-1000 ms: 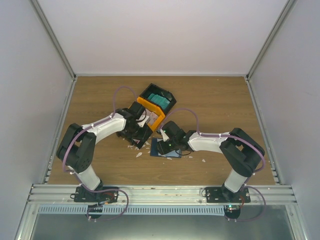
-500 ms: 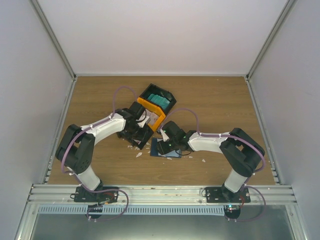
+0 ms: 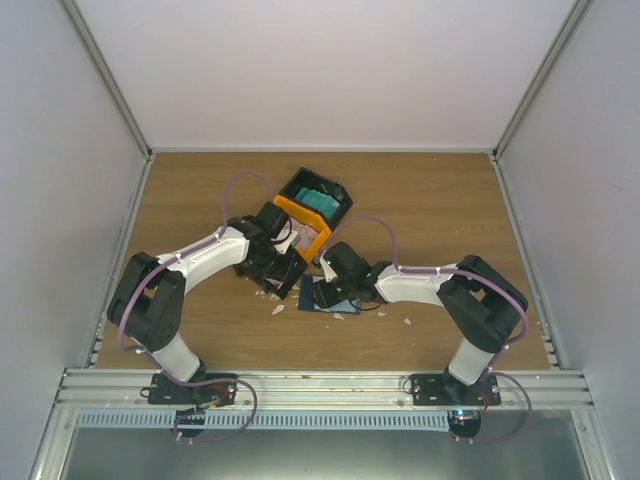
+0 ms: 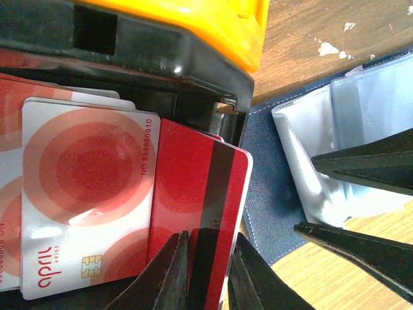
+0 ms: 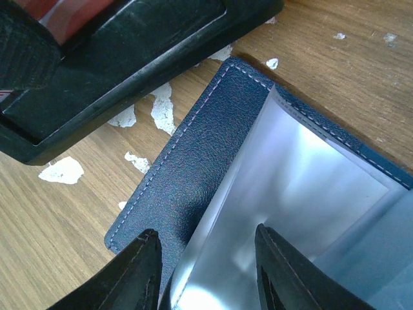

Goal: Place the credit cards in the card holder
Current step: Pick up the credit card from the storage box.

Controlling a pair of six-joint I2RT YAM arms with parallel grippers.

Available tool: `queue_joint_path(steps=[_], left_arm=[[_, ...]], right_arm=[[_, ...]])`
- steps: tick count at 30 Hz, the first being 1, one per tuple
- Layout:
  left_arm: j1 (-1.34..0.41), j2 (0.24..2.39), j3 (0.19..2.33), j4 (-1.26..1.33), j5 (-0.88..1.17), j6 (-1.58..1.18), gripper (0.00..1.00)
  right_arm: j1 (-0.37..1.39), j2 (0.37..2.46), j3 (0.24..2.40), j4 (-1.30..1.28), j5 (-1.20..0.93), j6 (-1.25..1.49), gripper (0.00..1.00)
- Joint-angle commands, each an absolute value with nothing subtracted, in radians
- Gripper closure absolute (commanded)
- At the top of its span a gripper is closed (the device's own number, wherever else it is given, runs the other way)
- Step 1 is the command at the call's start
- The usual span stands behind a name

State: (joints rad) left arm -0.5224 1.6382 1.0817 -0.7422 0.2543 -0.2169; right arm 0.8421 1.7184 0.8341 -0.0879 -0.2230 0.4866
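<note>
My left gripper (image 4: 208,239) is closing on a red credit card (image 4: 200,187) with a black stripe, at the edge of a black bin (image 4: 161,51). White cards with red circles (image 4: 84,187) lie in that bin. The navy card holder (image 4: 271,194) lies open just right of the red card, its clear pocket (image 4: 335,135) held apart. My right gripper (image 5: 205,231) is open, its fingers straddling the edge of the clear pocket (image 5: 303,187) on the card holder (image 5: 193,155). In the top view the left gripper is over the bin with the red card, and the right (image 3: 325,283) is over the card holder (image 3: 332,298).
An orange bin (image 3: 308,224) and a black bin holding teal cards (image 3: 318,198) stand just behind the grippers. Small white scraps (image 3: 278,309) lie on the wooden table (image 3: 440,200). White walls close in the back and both sides.
My left gripper has closed a little more on the red card. About as much of the card holder's light inside shows under my right gripper as before.
</note>
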Motion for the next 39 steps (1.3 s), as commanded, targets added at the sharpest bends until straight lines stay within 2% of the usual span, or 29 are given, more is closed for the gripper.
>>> queue_joint_path(steps=[1, 11, 17, 24, 31, 39], left_arm=[[-0.535, 1.602, 1.085, -0.756, 0.268, -0.215, 0.80], [-0.534, 1.575, 1.098, -0.777, 0.213, -0.222, 0.85], [-0.533, 1.567, 1.105, -0.764, 0.186, -0.227, 0.94], [-0.523, 1.552, 1.114, -0.748, 0.127, -0.237, 1.00], [-0.484, 1.500, 1.101, -0.702, 0.119, -0.255, 1.00], [-0.450, 1.471, 1.061, -0.653, 0.188, -0.259, 1.00]], right_arm=[[0.839, 1.787, 0.777, -0.200, -0.183, 0.496, 0.59], [0.839, 1.771, 0.777, -0.209, -0.180, 0.505, 0.58], [0.838, 1.714, 0.761, -0.238, -0.171, 0.507, 0.56], [0.830, 1.635, 0.769, -0.292, -0.156, 0.500, 0.53], [0.778, 1.532, 0.834, -0.243, -0.232, 0.487, 0.44], [0.743, 1.518, 0.899, -0.170, -0.293, 0.516, 0.39]])
